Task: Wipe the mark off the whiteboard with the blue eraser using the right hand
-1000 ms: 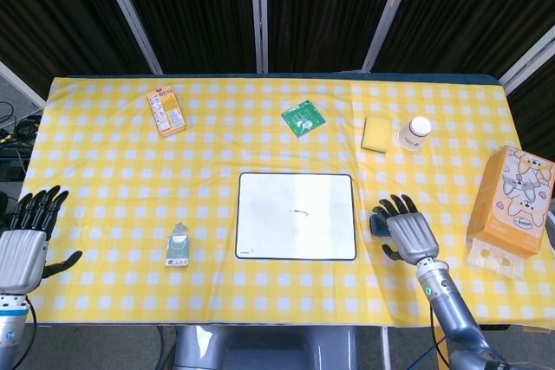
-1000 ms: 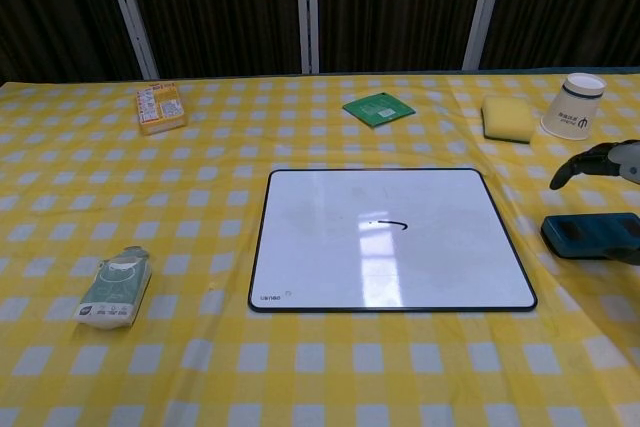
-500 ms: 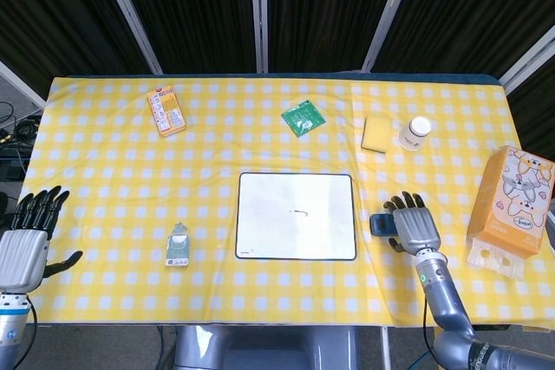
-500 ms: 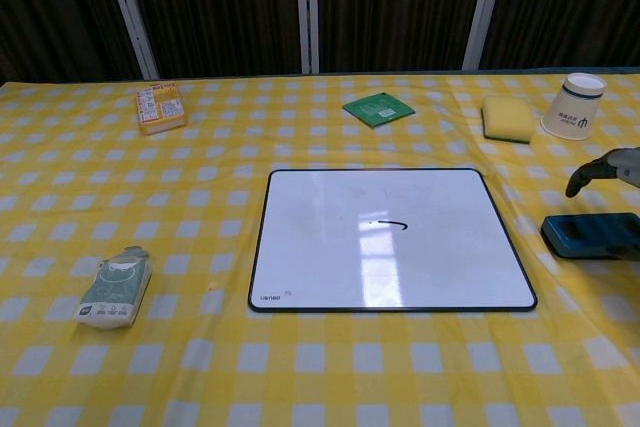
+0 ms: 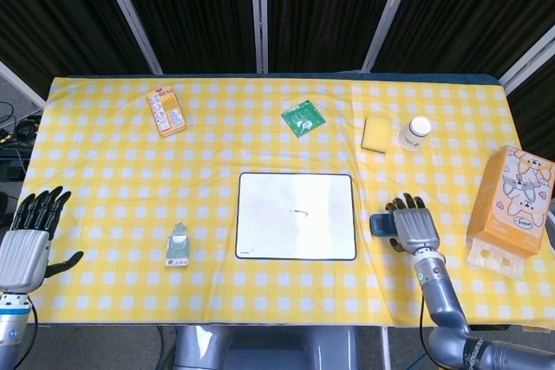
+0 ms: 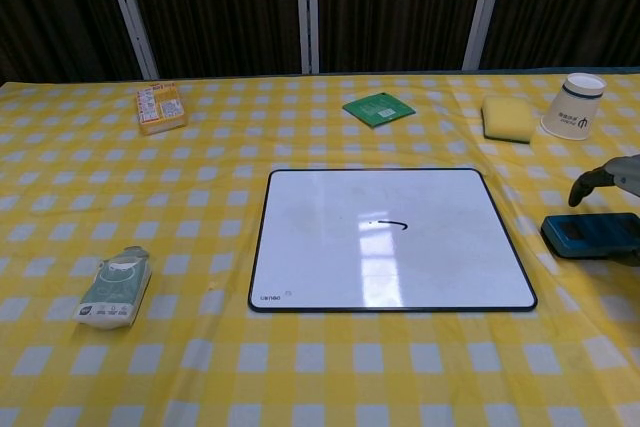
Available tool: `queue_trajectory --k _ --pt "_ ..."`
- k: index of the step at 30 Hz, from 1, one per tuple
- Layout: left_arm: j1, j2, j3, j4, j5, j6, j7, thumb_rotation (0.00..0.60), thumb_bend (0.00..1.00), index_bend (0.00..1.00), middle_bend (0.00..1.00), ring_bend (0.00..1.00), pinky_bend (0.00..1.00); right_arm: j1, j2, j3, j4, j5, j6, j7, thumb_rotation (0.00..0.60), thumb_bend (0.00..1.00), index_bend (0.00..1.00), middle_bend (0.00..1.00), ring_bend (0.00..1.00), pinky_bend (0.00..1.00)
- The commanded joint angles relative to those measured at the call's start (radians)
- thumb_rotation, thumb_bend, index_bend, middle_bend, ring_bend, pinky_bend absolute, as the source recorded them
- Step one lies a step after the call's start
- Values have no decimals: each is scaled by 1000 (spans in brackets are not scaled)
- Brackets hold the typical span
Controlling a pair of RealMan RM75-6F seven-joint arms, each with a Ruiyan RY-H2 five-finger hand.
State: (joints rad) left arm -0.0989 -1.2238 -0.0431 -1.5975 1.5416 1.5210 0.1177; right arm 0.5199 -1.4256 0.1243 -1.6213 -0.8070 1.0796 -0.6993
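The whiteboard (image 5: 297, 236) (image 6: 330, 247) lies flat at the table's middle, with a short black mark (image 5: 300, 211) (image 6: 388, 224) near its centre. The blue eraser (image 5: 379, 224) (image 6: 592, 235) lies on the cloth just right of the board. My right hand (image 5: 414, 226) hovers at the eraser's right end, palm down, fingers slightly apart and pointing away from me, holding nothing. In the chest view only a dark fingertip (image 6: 592, 179) of it shows above the eraser at the right edge. My left hand (image 5: 26, 245) hangs open off the table's left front corner.
An orange packet (image 5: 166, 111) (image 6: 161, 107), a green card (image 5: 303, 117) (image 6: 378, 108), a yellow sponge (image 5: 377, 134) (image 6: 508, 118) and a paper cup (image 5: 415, 133) (image 6: 575, 106) line the far side. A tissue box (image 5: 513, 204) stands right of the hand. A small pouch (image 5: 178, 245) (image 6: 116, 287) lies front left.
My right hand has shifted right and a little down, from over the eraser to its right end. The eraser, the board and the left hand have not moved.
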Motion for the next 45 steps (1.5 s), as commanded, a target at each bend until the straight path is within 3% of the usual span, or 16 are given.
queue_trajectory --k 1,15,21,26,29,39,45 --pt "0 0 0 -2 2 2 1 600 0 0 0 0 0 5 -12 -2 17 -2 3 10 600 216 302 196 88 145" --pt "-2 -2 3 0 4 -1 5 600 0 0 0 0 0 13 -44 -16 66 -17 9 49 600 253 388 270 155 198" --pt "-1 0 3 -2 3 2 0 600 0 0 0 0 0 5 -67 -18 107 -58 14 104 600 325 551 440 334 371" --pt "1 0 4 -2 6 5 -2 600 0 0 0 0 0 -20 -91 -14 153 -150 30 234 600 494 772 674 612 654" --pt "1 0 3 -1 7 8 -5 600 0 0 0 0 0 -36 -87 -10 159 -220 43 333 600 528 812 719 672 714" --pt "1 -1 3 -3 10 11 -3 600 0 0 0 0 0 -48 -39 11 69 -346 79 453 600 550 824 737 711 754" --pt "-1 1 0 -1 4 7 -11 600 0 0 0 0 0 -24 -42 35 -7 -363 74 432 600 556 834 749 724 766"
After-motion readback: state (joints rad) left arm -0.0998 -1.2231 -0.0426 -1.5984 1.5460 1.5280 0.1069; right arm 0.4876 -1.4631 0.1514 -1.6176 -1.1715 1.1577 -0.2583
